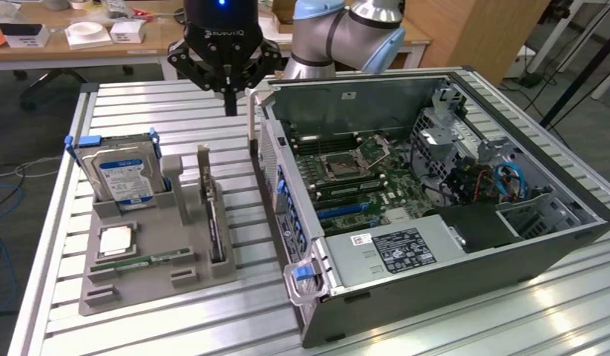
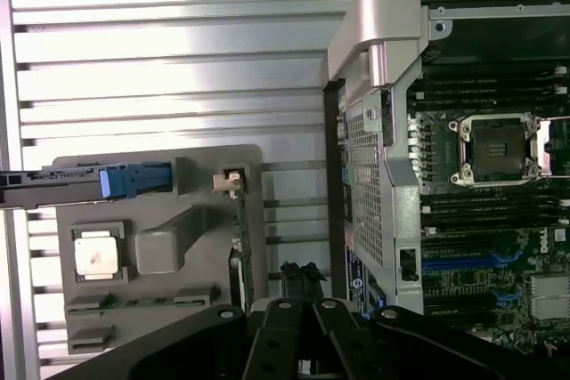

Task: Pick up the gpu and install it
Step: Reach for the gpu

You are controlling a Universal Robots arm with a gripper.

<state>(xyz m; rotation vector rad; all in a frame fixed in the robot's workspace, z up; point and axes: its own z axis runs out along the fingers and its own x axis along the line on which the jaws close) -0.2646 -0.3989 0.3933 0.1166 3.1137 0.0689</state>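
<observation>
gripper (image 1: 230,100) hangs above the slatted table (image 1: 136,100), between the grey holder tray (image 1: 147,285) and the open computer case (image 1: 384,104). fingers pressed together, nothing between them. gripper's upper body cut off by frame edge. gpu (image 1: 215,215) stands on edge in the tray, beside the hard drive (image 1: 121,174), well apart from the gripper. it shows edge-on, so its face is hard to make out. in wrist view the gpu (image 2: 239,238) is a thin line, one end hidden behind the gripper (image 2: 301,275).
</observation>
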